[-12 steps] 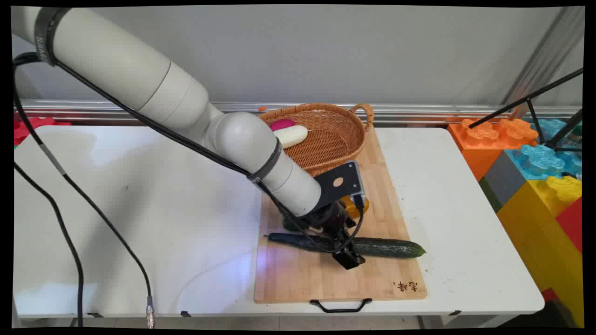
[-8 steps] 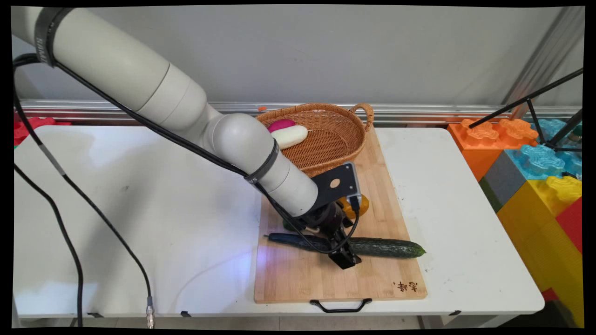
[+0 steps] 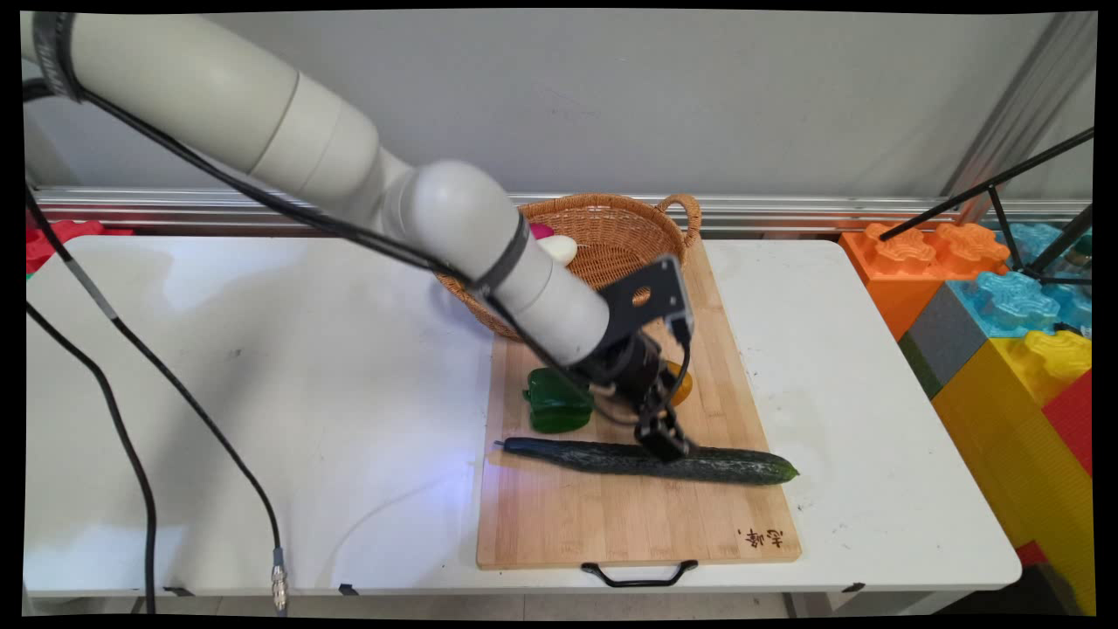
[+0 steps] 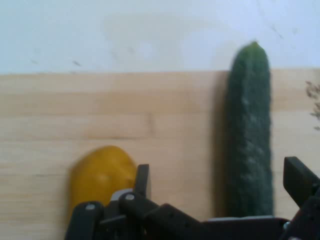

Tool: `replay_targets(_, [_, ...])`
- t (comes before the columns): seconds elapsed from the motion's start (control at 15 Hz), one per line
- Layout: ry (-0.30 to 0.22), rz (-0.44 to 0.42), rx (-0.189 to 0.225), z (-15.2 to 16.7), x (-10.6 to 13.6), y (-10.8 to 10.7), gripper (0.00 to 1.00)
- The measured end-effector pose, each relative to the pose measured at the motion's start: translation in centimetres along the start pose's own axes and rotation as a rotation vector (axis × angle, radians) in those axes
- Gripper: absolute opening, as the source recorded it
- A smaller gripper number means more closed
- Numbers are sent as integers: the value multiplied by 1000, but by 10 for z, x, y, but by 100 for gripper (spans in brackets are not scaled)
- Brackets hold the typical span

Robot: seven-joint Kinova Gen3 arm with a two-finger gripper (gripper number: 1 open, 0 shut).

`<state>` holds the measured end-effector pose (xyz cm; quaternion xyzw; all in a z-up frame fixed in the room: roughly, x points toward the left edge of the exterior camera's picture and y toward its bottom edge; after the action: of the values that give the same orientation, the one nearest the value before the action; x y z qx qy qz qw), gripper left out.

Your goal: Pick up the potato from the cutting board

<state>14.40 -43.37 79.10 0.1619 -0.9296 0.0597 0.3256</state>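
Open gripper (image 4: 220, 187) over a wooden board (image 4: 125, 107), green cucumber (image 4: 248, 135) between its fingers, yellow pepper (image 4: 100, 177) beside one finger.

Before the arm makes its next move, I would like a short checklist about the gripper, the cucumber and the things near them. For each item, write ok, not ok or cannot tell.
1. Gripper open: ok; the fingers stand apart in the hand view.
2. Cucumber lies flat on the cutting board: ok.
3. Cucumber sits between the fingers: ok; hand view shows one on each side.
4. Fingers clear of the cucumber: cannot tell; in the main view the tips overlap it.
5. Yellow pepper outside the gap: ok, but it lies right beside one finger.
6. Green pepper apart from the gripper: ok.
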Motion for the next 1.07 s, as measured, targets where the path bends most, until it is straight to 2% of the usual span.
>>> replay_targets(0.27, [6, -12, 54, -13, 8, -23, 100])
replay_targets(0.4, [-8, -30, 92, -17, 8, -40, 100])
replay_targets(0.47, [-19, -43, 95, -17, 7, -46, 100])
replay_targets(0.67, [-49, -101, 71, -9, 1, -58, 100])
replay_targets(0.87, [-54, -160, 23, 2, -1, -67, 100])
replay_targets(1.07, [-59, -186, 3, 9, -4, -75, 100])
